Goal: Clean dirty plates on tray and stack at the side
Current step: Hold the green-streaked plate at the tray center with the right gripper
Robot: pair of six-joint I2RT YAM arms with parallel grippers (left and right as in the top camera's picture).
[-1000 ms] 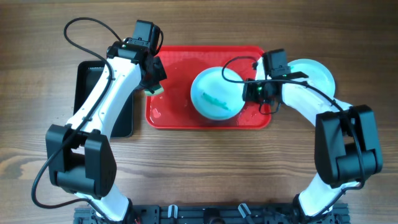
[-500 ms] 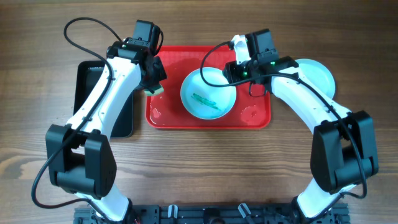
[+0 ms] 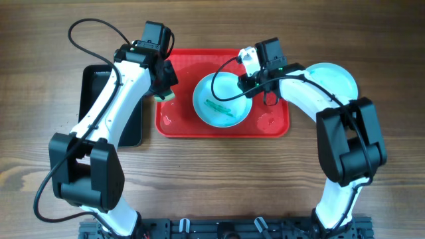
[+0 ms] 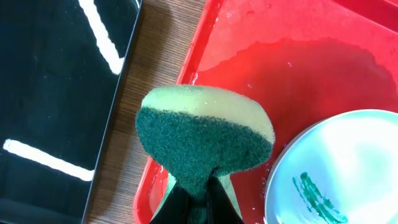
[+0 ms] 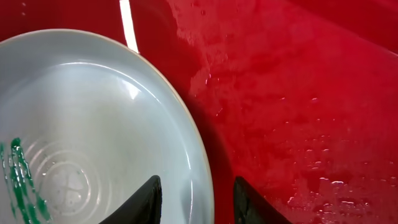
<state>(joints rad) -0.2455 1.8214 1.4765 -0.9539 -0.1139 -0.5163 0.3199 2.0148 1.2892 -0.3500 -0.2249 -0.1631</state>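
two plates show: a dirty plate point(image 3: 222, 99), pale turquoise, lies in the middle of the red tray point(image 3: 269, 123), and a second plate point(image 3: 337, 78) of the same colour rests on the table point(image 3: 219, 172) just right of the tray, partly under the right arm. whether a third lies beneath it i cannot tell.

the right gripper point(image 5: 196, 182) sits at the dirty plate's upper right rim with its fingers point(image 5: 148, 200) spread, one over the plate's inside and one over the tray outside. they are not pinching the rim, and whether they touch it is unclear. the left gripper point(image 4: 198, 200) hangs over the tray's left edge, beside the black tray point(image 4: 56, 93), with its fingers pressed together on a sponge point(image 4: 205, 140).

the step in hand looks like steadying the plate so the sponge can scrub it. the tray carries a film of water point(image 5: 280, 112), so the plate will likely skate under a sideways push. the right fingers should close squarely on the rim and grip firmly before the sponge lands. the green smear point(image 4: 316, 196) lies left of the plate's centre, away from the right fingers, so there is room to work. the sponge's dark scouring face should meet the smear flat, with short strokes directed toward the held rim rather than away from it. press moderately, since bearing down near the free rim could tip the shallow plate.
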